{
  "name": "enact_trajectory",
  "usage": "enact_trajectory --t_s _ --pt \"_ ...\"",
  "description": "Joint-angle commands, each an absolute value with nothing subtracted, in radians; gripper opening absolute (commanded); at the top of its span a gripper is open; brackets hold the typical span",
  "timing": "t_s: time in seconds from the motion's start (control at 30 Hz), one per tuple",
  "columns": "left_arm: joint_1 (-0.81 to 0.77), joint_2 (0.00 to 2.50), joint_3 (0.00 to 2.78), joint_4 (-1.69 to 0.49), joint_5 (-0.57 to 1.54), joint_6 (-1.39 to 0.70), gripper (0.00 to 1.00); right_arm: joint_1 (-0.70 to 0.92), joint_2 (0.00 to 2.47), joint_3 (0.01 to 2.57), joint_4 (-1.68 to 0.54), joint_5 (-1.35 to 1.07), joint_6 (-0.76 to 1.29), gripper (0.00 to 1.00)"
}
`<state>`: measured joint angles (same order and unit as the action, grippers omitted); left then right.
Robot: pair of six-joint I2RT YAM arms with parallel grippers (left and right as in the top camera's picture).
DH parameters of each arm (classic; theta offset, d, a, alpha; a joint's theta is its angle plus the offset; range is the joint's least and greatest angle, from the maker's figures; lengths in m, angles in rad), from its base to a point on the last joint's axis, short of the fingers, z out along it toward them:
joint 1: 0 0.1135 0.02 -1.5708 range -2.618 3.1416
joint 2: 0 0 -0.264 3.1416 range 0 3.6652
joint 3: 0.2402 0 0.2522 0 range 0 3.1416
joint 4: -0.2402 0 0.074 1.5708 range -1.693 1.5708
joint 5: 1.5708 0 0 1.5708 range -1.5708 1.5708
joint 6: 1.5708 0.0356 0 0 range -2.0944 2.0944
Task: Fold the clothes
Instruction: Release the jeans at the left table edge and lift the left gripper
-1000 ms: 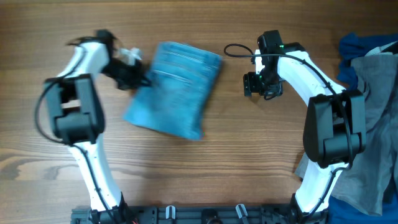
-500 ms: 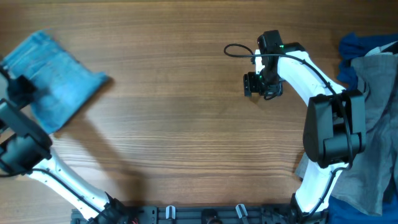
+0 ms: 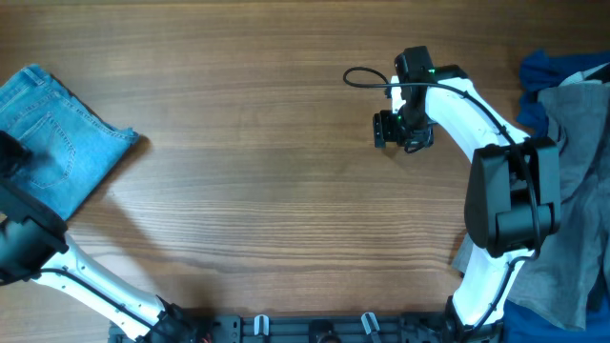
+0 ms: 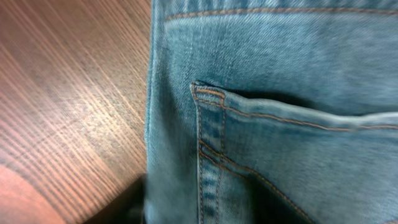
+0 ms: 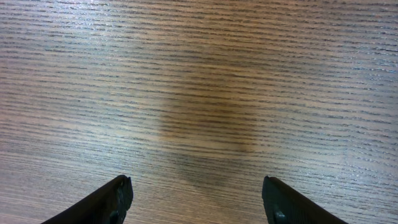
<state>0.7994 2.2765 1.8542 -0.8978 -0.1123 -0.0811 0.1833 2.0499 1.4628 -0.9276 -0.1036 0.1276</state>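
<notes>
Left wrist view is filled by the folded light blue denim jeans [image 4: 280,93], a stitched back pocket [image 4: 298,168] close under the lens and the brown wooden table [image 4: 62,93] bare beside the fold's edge. No fingers show here, and from above the left gripper [image 3: 13,162] is only a dark shape on the denim at the frame's border, so though it stands about half open, I cannot tell whether it has cloth in it.

That is the main risk. If a finger has denim caught when the arm lifts, the bundle could be pulled open or dragged. The jeans [image 3: 57,157] lie skewed at the table's far left, cut off by the frame, so whether any part overhangs an edge cannot be seen. If it does, a small tug may slide them off.

Further out, the middle of the table [image 3: 267,191] is bare. The right gripper [image 3: 400,131] hangs over it with its jaws wide apart and nothing between them [image 5: 199,202]. A black cable [image 3: 367,76] loops loose beside it and might snag on a reach.

Farthest right, the grey garment [image 3: 572,171] lies over the dark blue garment [image 3: 553,67]. The right arm [image 3: 505,191] crosses in front of that pile, and lifting one piece would likely drag the other.
</notes>
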Motion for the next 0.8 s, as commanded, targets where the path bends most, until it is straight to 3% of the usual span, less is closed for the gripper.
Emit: enact_trajectory --t_s 0.0,0.37,0.5,0.77 --pt "0.796 2.178 1.880 -0.893 -0.128 -0.113 0.98 0.182 2.029 1.462 -0.928 -0.092 0.138 0.72" --pt "0.681 2.047 1.880 -0.886 0.103 -0.144 1.00 0.182 2.030 1.462 -0.900 -0.093 0.138 0.73" --pt "0.540 2.050 1.880 -0.883 0.212 -0.143 1.00 0.182 2.030 1.462 -0.912 -0.093 0.138 0.73" --pt "0.258 2.085 1.880 -0.833 0.216 -0.143 1.00 0.182 2.029 1.462 -0.949 -0.093 0.131 0.73"
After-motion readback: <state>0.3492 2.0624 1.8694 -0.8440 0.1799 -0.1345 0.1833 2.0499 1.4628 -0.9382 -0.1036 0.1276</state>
